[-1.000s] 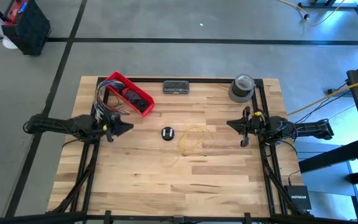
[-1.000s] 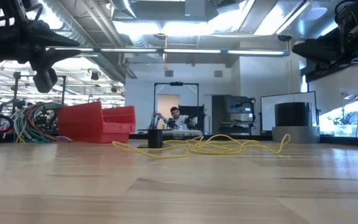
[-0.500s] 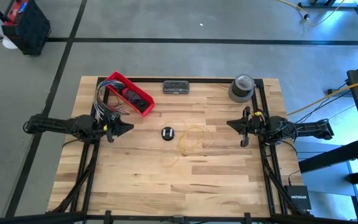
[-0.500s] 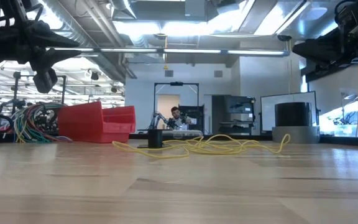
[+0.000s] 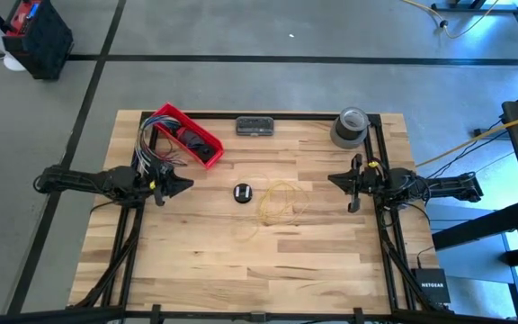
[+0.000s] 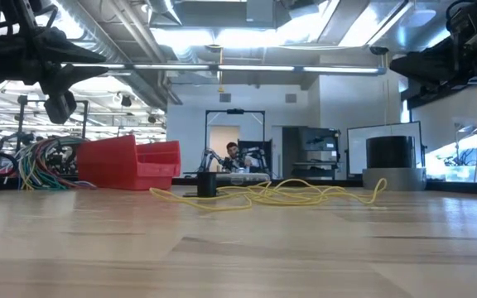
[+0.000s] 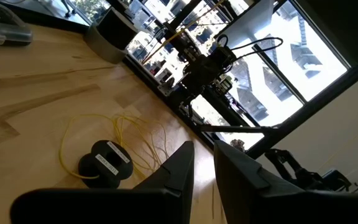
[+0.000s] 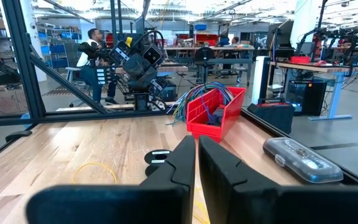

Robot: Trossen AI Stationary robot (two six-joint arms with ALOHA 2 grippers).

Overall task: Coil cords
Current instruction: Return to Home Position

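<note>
On the wood table (image 5: pixel 331 261), the cord (image 5: pixel 279 203) lay in loose loops mid-table, just right of the spool (image 5: pixel 243 192), nearer my right gripper (image 5: pixel 336 180) than the left gripper (image 5: pixel 187 184); both were nearly closed, empty.

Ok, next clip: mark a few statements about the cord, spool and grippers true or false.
The cord lies in loose loops on the table beside the spool. True.
The left gripper holds the cord. False: it holds nothing and is clear of the cord.
The spool sits in the red bin. False: it stands on the table, outside it.
The tape roll sits on the right arm's side. True.
</note>
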